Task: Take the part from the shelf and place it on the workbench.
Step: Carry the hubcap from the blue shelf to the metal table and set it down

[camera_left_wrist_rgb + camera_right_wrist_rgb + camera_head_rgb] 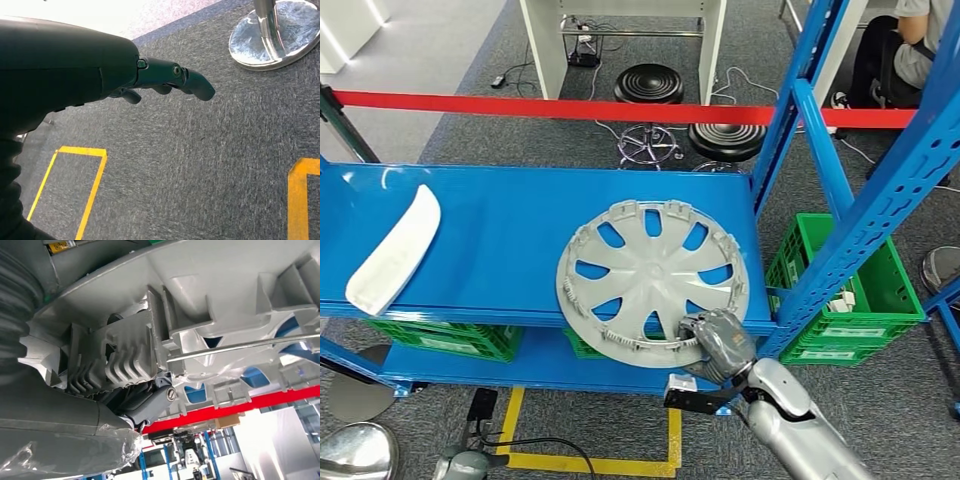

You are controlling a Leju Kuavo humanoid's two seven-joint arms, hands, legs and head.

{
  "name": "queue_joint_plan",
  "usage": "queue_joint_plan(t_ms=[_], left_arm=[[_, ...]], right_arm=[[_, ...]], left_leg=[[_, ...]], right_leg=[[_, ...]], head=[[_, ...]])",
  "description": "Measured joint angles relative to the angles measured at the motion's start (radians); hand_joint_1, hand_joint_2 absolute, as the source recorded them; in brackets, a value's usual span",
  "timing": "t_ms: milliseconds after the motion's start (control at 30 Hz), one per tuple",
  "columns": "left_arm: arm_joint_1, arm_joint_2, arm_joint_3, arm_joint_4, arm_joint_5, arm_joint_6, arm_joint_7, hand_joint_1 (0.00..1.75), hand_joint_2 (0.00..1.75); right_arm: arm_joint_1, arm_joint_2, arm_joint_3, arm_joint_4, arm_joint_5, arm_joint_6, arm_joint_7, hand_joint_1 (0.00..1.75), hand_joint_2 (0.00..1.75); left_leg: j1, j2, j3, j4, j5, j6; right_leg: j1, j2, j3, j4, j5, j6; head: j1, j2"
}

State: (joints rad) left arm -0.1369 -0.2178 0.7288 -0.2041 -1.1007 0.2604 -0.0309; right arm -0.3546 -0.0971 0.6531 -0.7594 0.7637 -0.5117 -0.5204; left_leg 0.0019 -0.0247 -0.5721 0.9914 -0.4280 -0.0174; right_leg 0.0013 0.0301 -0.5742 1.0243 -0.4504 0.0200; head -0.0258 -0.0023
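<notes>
Grey plastic wheel cover (652,282) rests on the blue shelf (493,240), its near rim overhanging the front edge, which is why my right hand (718,343) grips it there from above, while my left hand (166,80) hangs empty, fingers loosely extended, over carpet.

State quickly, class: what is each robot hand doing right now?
Left robot hand: holds nothing, fingers apart, hanging over the carpet.
Right robot hand: grips the rim of the hubcap.
</notes>
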Motion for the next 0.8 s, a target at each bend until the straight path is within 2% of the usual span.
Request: queue_joint_plan(t_ms=[267,367,467,667,800], left_arm=[[0.000,0.000,-0.003,0.000,0.000,0.000,0.000,0.00,1.75],[0.000,0.000,-0.004,0.000,0.000,0.000,0.000,0.00,1.75],[0.001,0.000,-0.004,0.000,0.000,0.002,0.000,0.00,1.75],[0.002,0.001,-0.005,0.000,0.000,0.004,0.000,0.00,1.75],[0.002,0.002,-0.004,0.000,0.001,0.005,-0.002,0.00,1.75]], right_arm=[[0.027,0.001,-0.017,-0.036,-0.002,-0.012,-0.012,1.75,1.75],[0.036,0.003,-0.025,-0.051,-0.042,-0.013,-0.046,1.75,1.75],[0.061,0.014,-0.043,-0.113,-0.117,-0.010,-0.103,1.75,1.75],[0.099,0.028,-0.051,-0.259,-0.163,0.049,-0.097,1.75,1.75],[0.116,0.036,-0.061,-0.317,-0.187,0.053,-0.118,1.75,1.75]], left_leg=[[0.000,0.000,-0.001,0.000,0.000,0.000],[0.000,0.000,-0.002,0.000,0.000,0.000],[0.000,0.000,-0.003,0.000,0.000,0.000],[0.000,0.000,-0.005,0.000,0.000,0.000],[0.000,0.000,-0.006,0.000,0.000,0.000]], right_leg=[[0.000,0.000,-0.001,0.000,0.000,0.000],[0.000,0.000,-0.001,0.000,0.000,0.000],[0.000,0.000,-0.003,0.000,0.000,0.000],[0.000,0.000,-0.005,0.000,0.000,0.000],[0.000,0.000,-0.006,0.000,0.000,0.000]], head=[[0.000,0.000],[0.000,0.000],[0.000,0.000],[0.000,0.000],[0.000,0.000]])
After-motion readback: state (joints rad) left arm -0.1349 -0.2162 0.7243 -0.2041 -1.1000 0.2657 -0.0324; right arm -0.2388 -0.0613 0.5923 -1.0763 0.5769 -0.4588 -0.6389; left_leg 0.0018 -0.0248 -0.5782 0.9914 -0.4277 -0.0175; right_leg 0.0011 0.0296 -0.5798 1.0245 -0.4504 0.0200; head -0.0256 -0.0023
